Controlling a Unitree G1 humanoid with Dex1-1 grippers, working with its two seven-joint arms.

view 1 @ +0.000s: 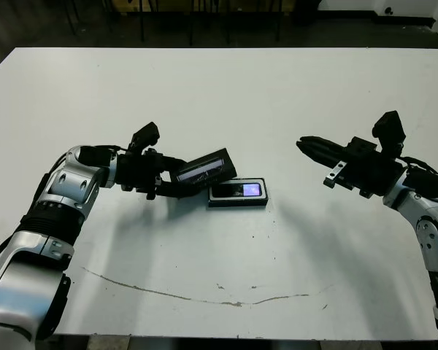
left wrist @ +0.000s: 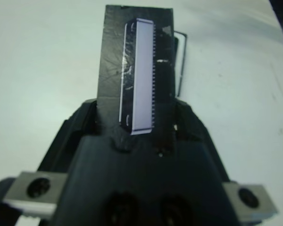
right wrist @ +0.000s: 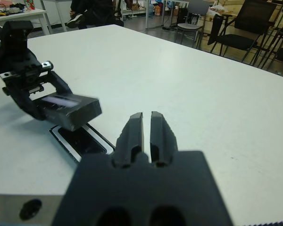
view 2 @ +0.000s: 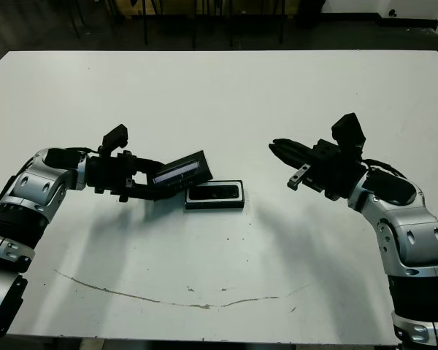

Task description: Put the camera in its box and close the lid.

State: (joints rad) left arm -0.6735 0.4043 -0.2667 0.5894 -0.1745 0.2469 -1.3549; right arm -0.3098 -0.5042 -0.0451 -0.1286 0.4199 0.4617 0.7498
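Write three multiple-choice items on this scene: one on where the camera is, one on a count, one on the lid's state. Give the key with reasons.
1. Where is the camera?
A. In the box
B. In the right gripper
C. Loose at the table's far edge

2. How many grippers hold something?
A. None
B. One
C. Two

3. How is the lid?
A. Flat on the box
B. Held tilted above the box's left end
C. Lying far from the box

Key:
1 A: its glossy window shows inside the tray.
2 B: only the left gripper holds something, the lid; the right gripper is empty with fingers together.
3 B: it slants up, with the box still uncovered.
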